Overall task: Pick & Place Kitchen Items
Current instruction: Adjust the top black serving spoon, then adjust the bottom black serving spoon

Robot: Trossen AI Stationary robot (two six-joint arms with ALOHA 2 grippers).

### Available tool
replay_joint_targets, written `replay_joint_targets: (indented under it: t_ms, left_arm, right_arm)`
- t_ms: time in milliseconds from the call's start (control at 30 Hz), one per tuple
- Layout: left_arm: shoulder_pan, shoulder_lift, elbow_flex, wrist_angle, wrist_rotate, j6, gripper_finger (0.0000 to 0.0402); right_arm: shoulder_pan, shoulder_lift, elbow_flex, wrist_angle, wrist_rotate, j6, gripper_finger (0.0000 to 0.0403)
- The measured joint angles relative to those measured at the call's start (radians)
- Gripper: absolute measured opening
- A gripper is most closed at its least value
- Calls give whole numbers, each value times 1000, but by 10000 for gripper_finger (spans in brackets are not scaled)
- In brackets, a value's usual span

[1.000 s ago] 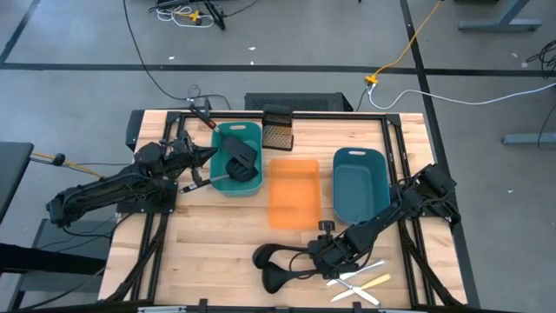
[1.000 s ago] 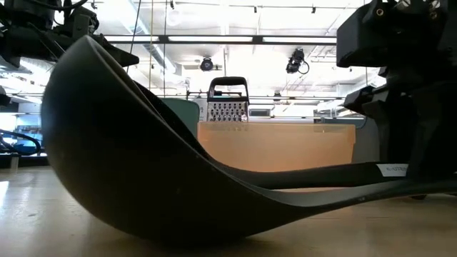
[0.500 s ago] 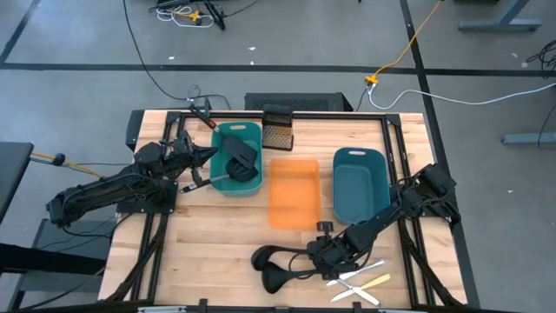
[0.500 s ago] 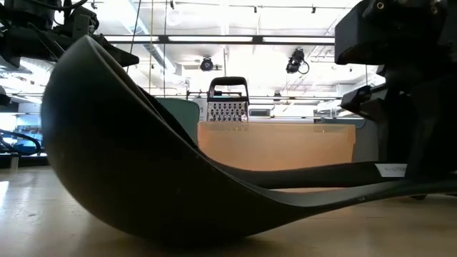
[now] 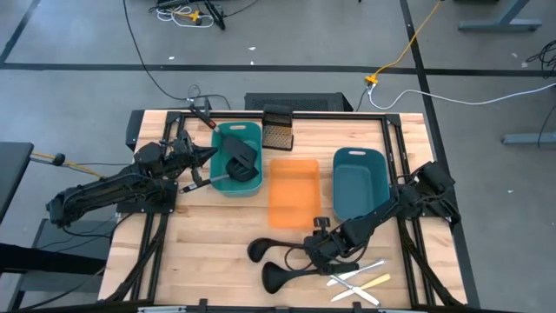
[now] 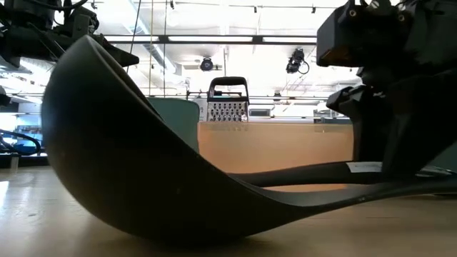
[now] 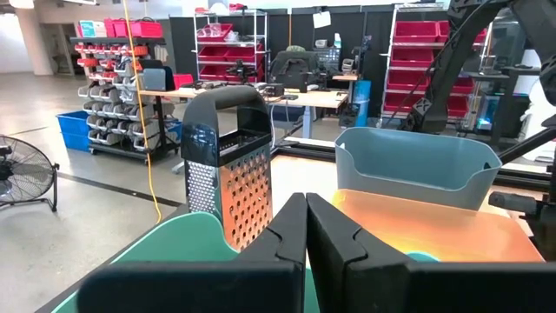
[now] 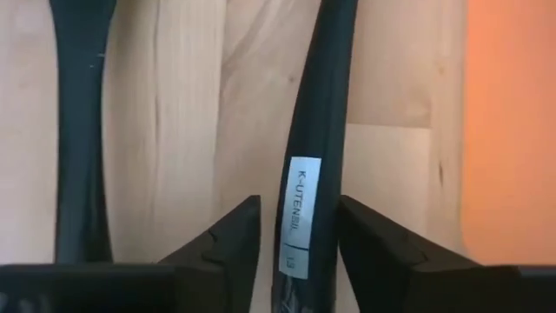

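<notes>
From above, the orange rectangular tray (image 5: 293, 192) sits mid-table; left of it is the teal tray (image 5: 236, 159) with a black-headed spatula with a metal handle (image 5: 236, 161) lying in it, right of it the blue tray (image 5: 360, 183), and behind it the black-handled box (image 5: 278, 128) grater; the left gripper (image 5: 207, 154) waits at the teal tray's left edge; the right gripper (image 5: 314, 248) is down just in front of the orange tray, over the handle of one all-black ladle (image 5: 271, 249); a second all-black ladle (image 5: 282, 277) lies just in front of that one, and the silvery and pale-yellow cutlery pieces (image 5: 360, 283) lie to its right.

At table height, the second ladle's bowl fills the near left, the orange tray stands behind it, and the right arm comes down at the right.

Past the left wrist, the two dark fingers (image 7: 291, 228) are pressed together on nothing — the box grater stands beyond them, the orange tray to its side.

Past the right wrist, the fingertips (image 8: 234, 228) are spread apart with the labelled ladle handle between them, not clamped; the orange tray borders that handle.
</notes>
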Motion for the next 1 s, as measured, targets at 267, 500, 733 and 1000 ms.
replay_joint_targets:
  t_ms: [267, 500, 733, 1000]
  left_arm:
    - [0, 0, 0, 0, 0, 0, 7]
    - [0, 0, 0, -1, 0, -1, 7]
    - [0, 0, 0, -1, 0, 0, 7]
    - [0, 0, 0, -2, 0, -1, 7]
  right_arm:
    - [3, -107, 0, -18, 20, 9, 192]
    - [92, -217, 0, -17, -46, 53, 194]
    - [189, -182, 0, 96, -12, 26, 194]
    - [196, -97, 1, 113, 7, 34, 189]
